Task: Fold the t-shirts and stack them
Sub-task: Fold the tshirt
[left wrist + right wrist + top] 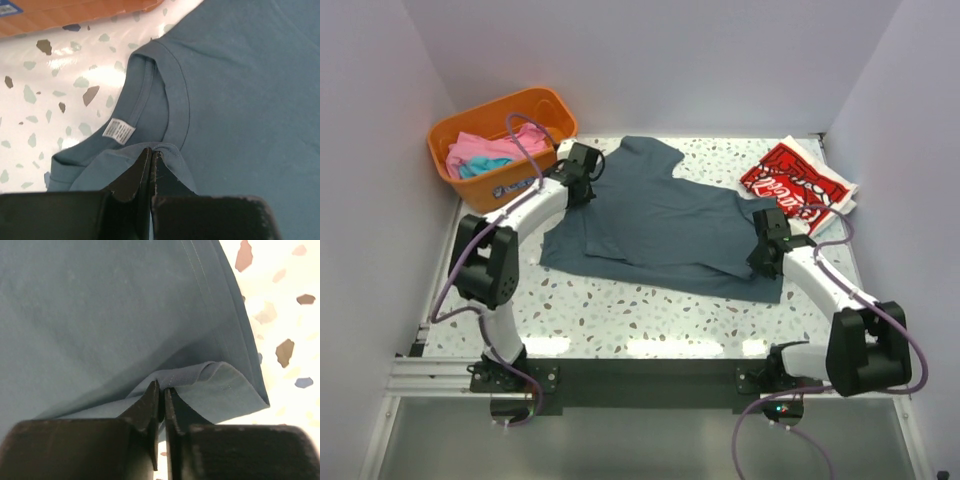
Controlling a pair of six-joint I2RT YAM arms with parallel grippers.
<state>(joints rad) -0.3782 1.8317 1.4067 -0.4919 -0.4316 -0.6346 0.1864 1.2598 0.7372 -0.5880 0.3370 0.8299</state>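
A dark slate-blue t-shirt [665, 225] lies spread across the middle of the speckled table, one side folded over. My left gripper [588, 172] is shut on its shoulder edge beside the collar [175, 95], where a white label [118, 131] shows. My right gripper [767, 248] is shut on the hem [220, 385] at the shirt's right corner, lifting a small fold. A red t-shirt with white script [790, 182] lies folded at the back right. Pink [480, 148] and turquoise [488, 166] t-shirts are bunched in the basket.
An orange plastic basket [545, 103] stands at the back left corner, close behind my left gripper; its wall [75, 12] shows in the left wrist view. White walls enclose three sides. Speckled tabletop [620, 310] lies in front of the shirt.
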